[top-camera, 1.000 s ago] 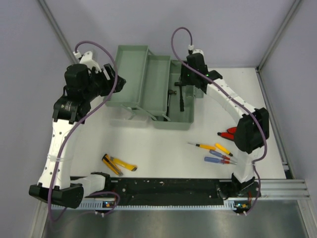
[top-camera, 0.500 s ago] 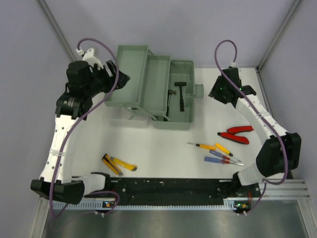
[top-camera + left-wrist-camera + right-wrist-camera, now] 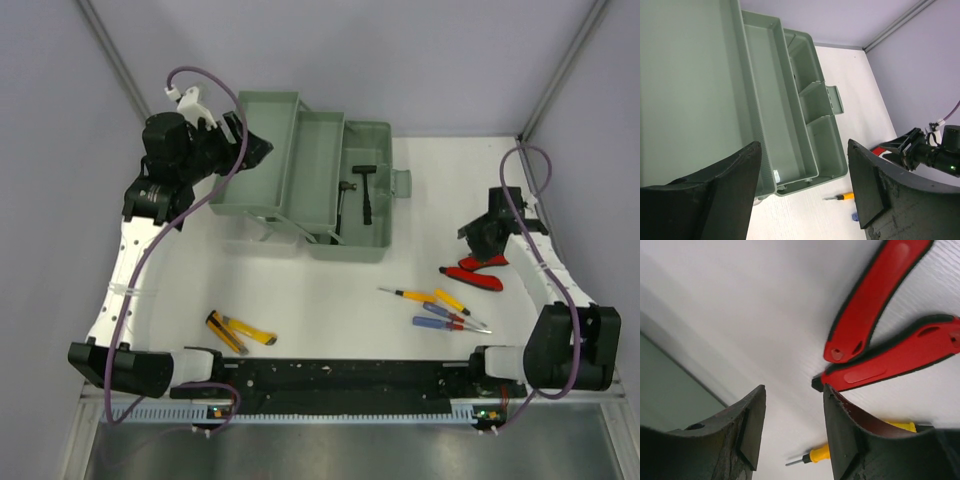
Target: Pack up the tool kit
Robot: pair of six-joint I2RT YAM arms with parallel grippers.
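Observation:
The sage-green toolbox (image 3: 318, 165) stands open at the back, its trays spread out. Two small hammers (image 3: 366, 192) lie in its right compartment. My left gripper (image 3: 256, 150) is open and empty above the box's left tray; in the left wrist view (image 3: 804, 145) the box (image 3: 775, 95) lies below the fingers. My right gripper (image 3: 474, 236) is open and empty just above the red utility knives. In the right wrist view (image 3: 794, 389) the red utility knives lie just beyond the fingertips. Coloured screwdrivers (image 3: 440, 310) and yellow utility knives lie on the table.
A yellow-handled screwdriver shows in the left wrist view (image 3: 842, 196) and the right wrist view (image 3: 817, 455). Grey walls enclose the table on three sides. The black rail with the arm bases (image 3: 340, 380) runs along the near edge.
My right gripper has left the toolbox, where a hammer now lies, and swung right and down to the red utility knives. My left gripper has shifted slightly up and right over the box.

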